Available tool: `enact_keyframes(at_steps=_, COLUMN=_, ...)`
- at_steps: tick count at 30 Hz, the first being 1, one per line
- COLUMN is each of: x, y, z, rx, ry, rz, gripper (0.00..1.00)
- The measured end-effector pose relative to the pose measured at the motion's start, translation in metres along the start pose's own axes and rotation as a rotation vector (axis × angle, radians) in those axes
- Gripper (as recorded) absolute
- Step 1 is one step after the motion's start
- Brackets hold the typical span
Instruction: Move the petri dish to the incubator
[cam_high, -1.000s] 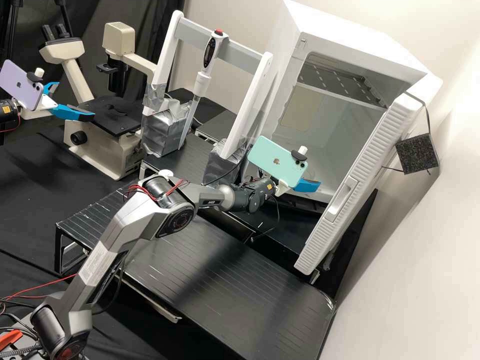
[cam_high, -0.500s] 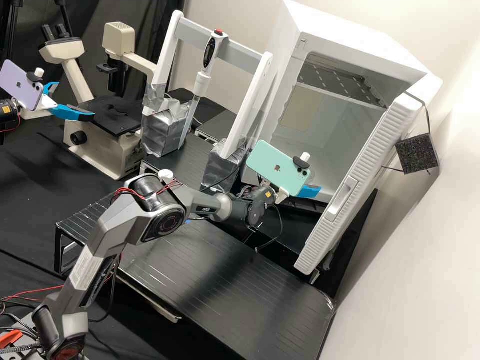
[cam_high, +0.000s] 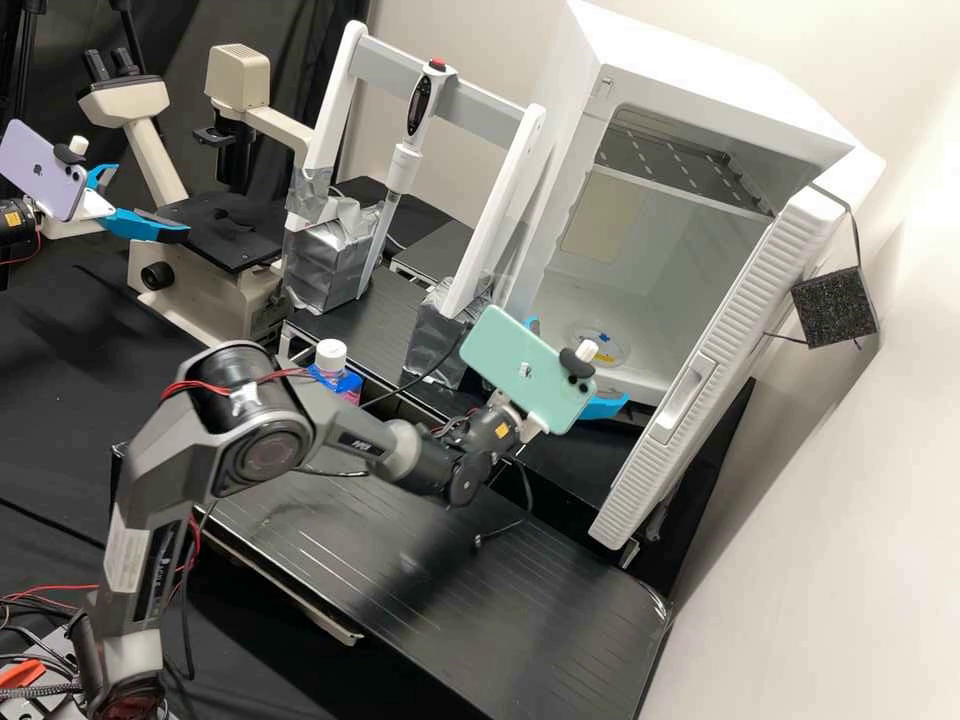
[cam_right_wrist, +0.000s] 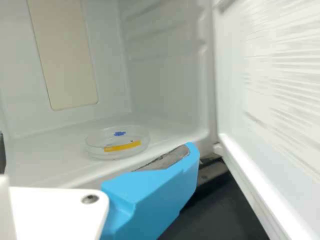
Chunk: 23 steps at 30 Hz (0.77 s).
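Outside the incubator's (cam_high: 720, 90) opening, my gripper (cam_high: 578, 362) stands open, its two blue fingers spread in front of the chamber. Beyond them the clear round petri dish (cam_high: 598, 347), with a yellow strip and a blue mark, lies flat on the chamber floor. From the wrist, the gripper (cam_right_wrist: 95, 150) has one blue finger in plain sight and a dark sliver of the other at the edge. The petri dish (cam_right_wrist: 117, 142) rests inside the incubator (cam_right_wrist: 165, 75), apart from the fingers. A green phone mounted on the gripper hides part of it in the high view.
The incubator's ribbed door (cam_high: 700, 380) stands open on the right. Left of the opening are a white stand (cam_high: 500, 210) holding a pipette (cam_high: 405, 160) and a microscope (cam_high: 215, 290). A white-capped bottle (cam_high: 332, 358) is behind the forearm. The black bench (cam_high: 440, 590) lies below the arm.
The arm has drawn back from the incubator, towards the lower left in the high view. The petri dish and the second blue finger, earlier hidden behind the phone, have come into sight.
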Motion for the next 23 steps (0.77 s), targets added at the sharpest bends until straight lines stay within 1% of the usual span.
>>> enact_keyframes(at_steps=1, x=-0.011, y=-0.001, z=0.0, rx=-0.007, ry=0.007, rz=0.015, gripper=1.0)
enact_keyframes(at_steps=3, x=-0.029, y=-0.003, z=0.001, rx=-0.011, ry=0.006, rz=0.032, gripper=1.0)
enact_keyframes(at_steps=6, x=-0.06, y=-0.011, z=-0.001, rx=-0.032, ry=0.025, rz=0.051, gripper=1.0)
enact_keyframes(at_steps=7, x=-0.07, y=-0.014, z=-0.002, rx=-0.04, ry=0.034, rz=0.055, gripper=1.0)
enact_keyframes(at_steps=9, x=-0.087, y=-0.019, z=-0.006, rx=-0.046, ry=0.059, rz=0.066, gripper=1.0)
enact_keyframes(at_steps=12, x=-0.114, y=-0.025, z=-0.01, rx=-0.056, ry=0.055, rz=0.078, gripper=1.0)
enact_keyframes(at_steps=14, x=-0.133, y=-0.029, z=-0.014, rx=-0.056, ry=0.048, rz=0.085, gripper=1.0)
enact_keyframes(at_steps=17, x=-0.166, y=-0.041, z=-0.023, rx=-0.056, ry=0.055, rz=0.084, gripper=1.0)
enact_keyframes(at_steps=19, x=-0.182, y=-0.049, z=-0.027, rx=-0.041, ry=0.07, rz=0.075, gripper=1.0)
enact_keyframes(at_steps=21, x=-0.196, y=-0.059, z=-0.03, rx=-0.015, ry=0.081, rz=0.059, gripper=1.0)
enact_keyframes(at_steps=23, x=-0.205, y=-0.065, z=-0.036, rx=-0.013, ry=0.113, rz=0.042, gripper=1.0)
